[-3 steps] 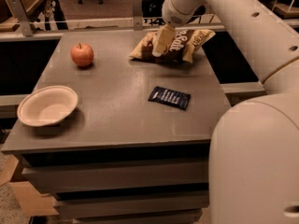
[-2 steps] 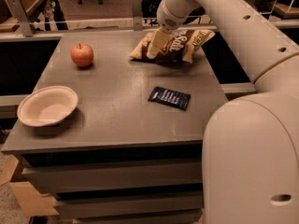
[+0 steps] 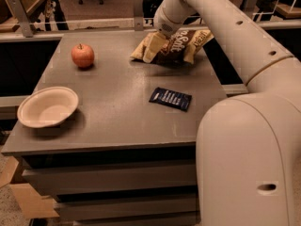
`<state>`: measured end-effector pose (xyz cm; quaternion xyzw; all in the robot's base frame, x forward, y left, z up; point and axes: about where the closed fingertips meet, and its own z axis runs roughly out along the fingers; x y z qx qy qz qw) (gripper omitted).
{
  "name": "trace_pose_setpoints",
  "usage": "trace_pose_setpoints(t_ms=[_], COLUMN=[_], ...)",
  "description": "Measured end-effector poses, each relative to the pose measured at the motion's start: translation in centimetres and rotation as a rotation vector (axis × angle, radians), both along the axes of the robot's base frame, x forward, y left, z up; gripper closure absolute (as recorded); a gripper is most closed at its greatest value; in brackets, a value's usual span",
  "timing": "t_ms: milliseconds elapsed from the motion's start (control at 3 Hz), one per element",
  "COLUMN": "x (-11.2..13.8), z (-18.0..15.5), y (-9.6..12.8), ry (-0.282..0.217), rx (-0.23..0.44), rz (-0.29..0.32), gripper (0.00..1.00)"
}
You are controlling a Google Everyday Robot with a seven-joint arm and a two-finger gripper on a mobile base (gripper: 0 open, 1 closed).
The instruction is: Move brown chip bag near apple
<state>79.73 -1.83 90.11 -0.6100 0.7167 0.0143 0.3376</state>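
The brown chip bag (image 3: 182, 47), dark brown and tan with white lettering, lies at the far right of the grey table (image 3: 117, 88). The red-orange apple (image 3: 83, 55) sits at the far left of the table, well apart from the bag. My gripper (image 3: 151, 47) reaches down from the arm at the upper right. It is at the bag's left end, against its tan corner and covering part of it.
A cream bowl (image 3: 69, 96) sits at the table's front left. A small flat dark-blue packet (image 3: 170, 98) lies right of centre. My arm and base fill the right side. A rail (image 3: 94, 23) runs behind the table.
My gripper has moved left and a little lower, from the middle of the bag to its left end. The bag, apple, bowl and packet have stayed in place.
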Motion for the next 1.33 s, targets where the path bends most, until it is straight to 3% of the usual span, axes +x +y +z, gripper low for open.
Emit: trace_pose_setpoints(t_ms=[667, 1333], x=[1.1, 1.7], z=[-2.5, -3.5], y=[-1.1, -2.1], ry=[0.029, 0.017], rx=[0.000, 0.013], rz=[-0.038, -0.053], gripper=[0.00, 0.42])
